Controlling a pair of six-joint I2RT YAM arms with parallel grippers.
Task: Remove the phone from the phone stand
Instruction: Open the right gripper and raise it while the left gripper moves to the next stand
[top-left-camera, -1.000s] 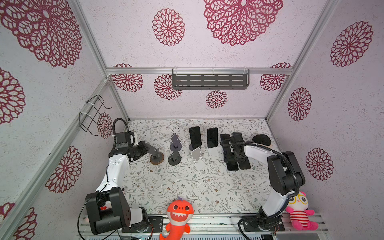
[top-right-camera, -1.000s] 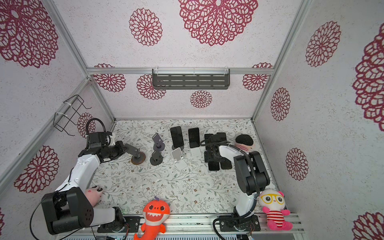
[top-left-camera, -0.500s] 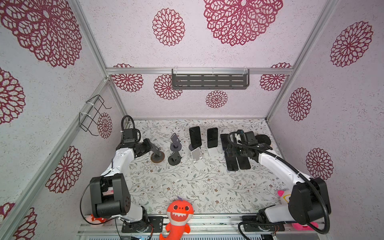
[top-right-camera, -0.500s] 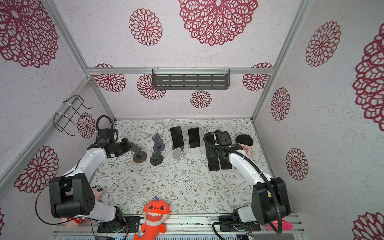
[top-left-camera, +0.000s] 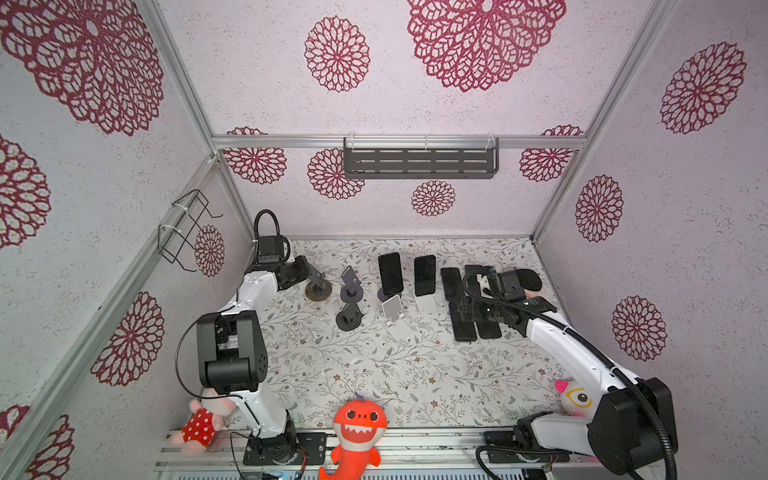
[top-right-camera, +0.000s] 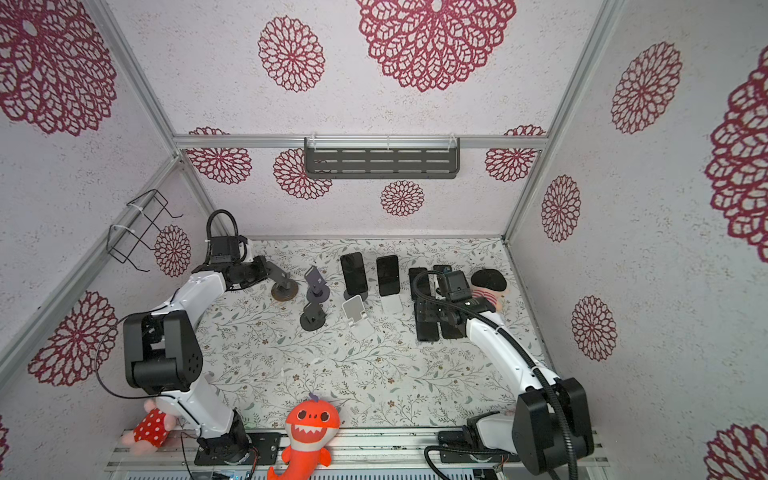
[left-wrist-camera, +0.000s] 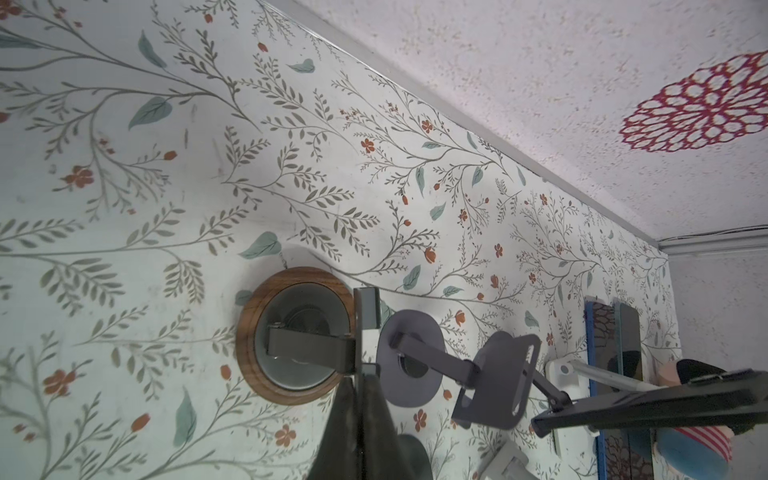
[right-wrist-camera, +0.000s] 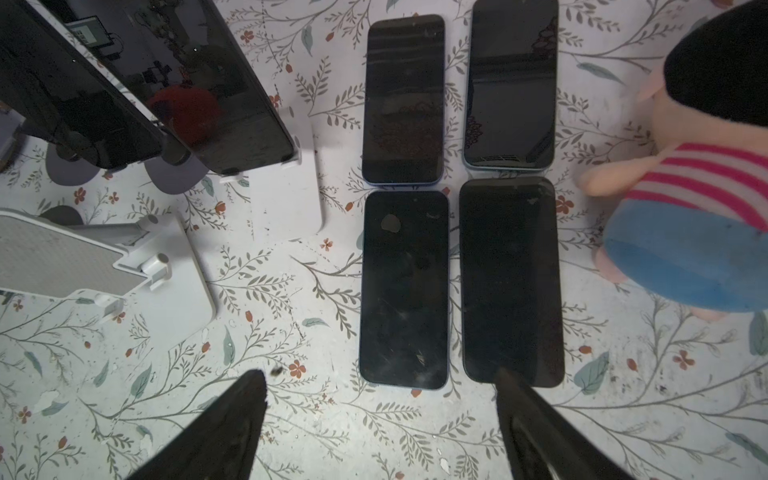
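Two dark phones lean upright on stands at the back middle. One phone (top-left-camera: 390, 272) (top-right-camera: 354, 274) is on a dark stand, the other phone (top-left-camera: 424, 274) (right-wrist-camera: 199, 83) on a white stand (right-wrist-camera: 286, 195). My left gripper (top-left-camera: 309, 274) (left-wrist-camera: 365, 372) is shut on the thin plate of an empty wooden-base phone stand (top-left-camera: 318, 293) (left-wrist-camera: 249, 328) at the back left. My right gripper (top-left-camera: 467, 316) (right-wrist-camera: 379, 374) hangs open over several phones lying flat (right-wrist-camera: 403, 286) on the right. Nothing is between its fingers (right-wrist-camera: 232, 419).
Empty stands stand between the arms: a purple one (top-left-camera: 351, 282), a dark one (top-left-camera: 349, 318) and a white one (top-left-camera: 392, 313). A doll (right-wrist-camera: 685, 228) lies beside the flat phones. An orange shark plush (top-left-camera: 359, 424) sits at the front edge.
The right arm has swung its elbow outward, and the left arm has stretched further back. The left gripper stays at the wooden-base stand. The right gripper stays open over the flat phones.
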